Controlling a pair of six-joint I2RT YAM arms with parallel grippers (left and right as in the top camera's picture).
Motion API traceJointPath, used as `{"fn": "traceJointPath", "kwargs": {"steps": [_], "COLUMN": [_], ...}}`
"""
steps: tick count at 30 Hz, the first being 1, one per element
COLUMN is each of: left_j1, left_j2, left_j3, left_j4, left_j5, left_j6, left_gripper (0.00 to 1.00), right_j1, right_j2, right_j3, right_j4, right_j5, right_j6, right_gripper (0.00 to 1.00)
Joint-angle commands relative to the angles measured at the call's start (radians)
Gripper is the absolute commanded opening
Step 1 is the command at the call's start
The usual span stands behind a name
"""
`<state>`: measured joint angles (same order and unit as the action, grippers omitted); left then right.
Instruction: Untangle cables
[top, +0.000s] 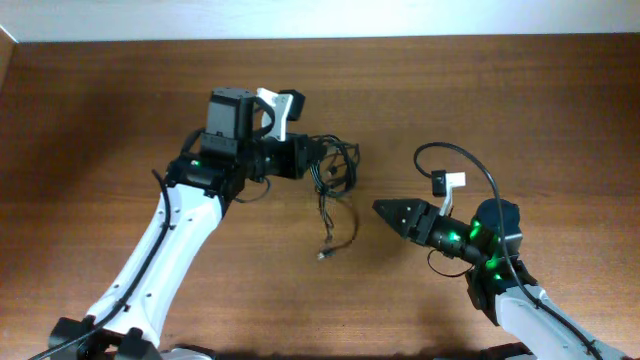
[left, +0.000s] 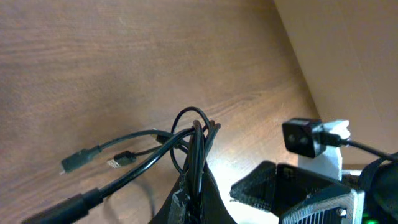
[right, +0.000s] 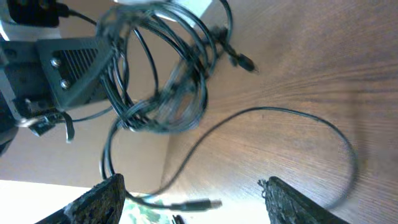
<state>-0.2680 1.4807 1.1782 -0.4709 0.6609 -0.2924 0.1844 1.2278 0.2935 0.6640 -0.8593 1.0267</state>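
Note:
The cables are a bunch of thin black cords, looped at the middle of the table. My left gripper is shut on the bunch and holds it up. One strand hangs down to a small plug end above the table. In the left wrist view the fingers pinch several strands, with loops above and two plug ends at the left. My right gripper is open and empty, just right of the hanging strand. In the right wrist view the bunch hangs ahead of its spread fingers, with a plug between them.
The wooden table meets a pale wall along its far edge. The right arm's own thicker cable with a white connector arcs above its wrist. The right arm's camera block shows close by in the left wrist view.

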Motion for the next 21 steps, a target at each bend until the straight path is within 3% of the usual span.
{"fn": "traceJointPath", "kwargs": {"steps": [1,9,11,16,19,21], "left_j1": [-0.031,-0.143,-0.173,-0.2,-0.197,-0.179], "left_j2": [-0.021,-0.021,-0.021,-0.021,-0.021,-0.021], "left_j3": [0.014,0.014,0.014,0.014,0.014,0.014], "left_j4": [-0.02,-0.016,-0.013,0.037,0.073,0.089], "left_j5": [0.0,0.035,0.063,0.102,0.031,-0.101], "left_j6": [-0.018,-0.018,-0.018,-0.018,-0.019,-0.079], "left_gripper": [0.0,0.0,0.0,0.0,0.0,0.0], "right_j1": [-0.002,-0.002,-0.002,-0.002,-0.002,-0.002], "right_j2": [-0.003,-0.003,-0.003,-0.003,-0.003,-0.003], "right_j3": [0.004,0.004,0.004,0.004,0.004,0.004], "right_j4": [0.007,0.007,0.007,0.006,0.006,0.006], "right_j5": [0.016,0.067,0.067,0.046,-0.018,-0.095], "right_j6": [0.031,0.082,0.082,0.082,0.079,0.034], "right_gripper": [0.67,0.52,0.42,0.04,0.04,0.04]}}
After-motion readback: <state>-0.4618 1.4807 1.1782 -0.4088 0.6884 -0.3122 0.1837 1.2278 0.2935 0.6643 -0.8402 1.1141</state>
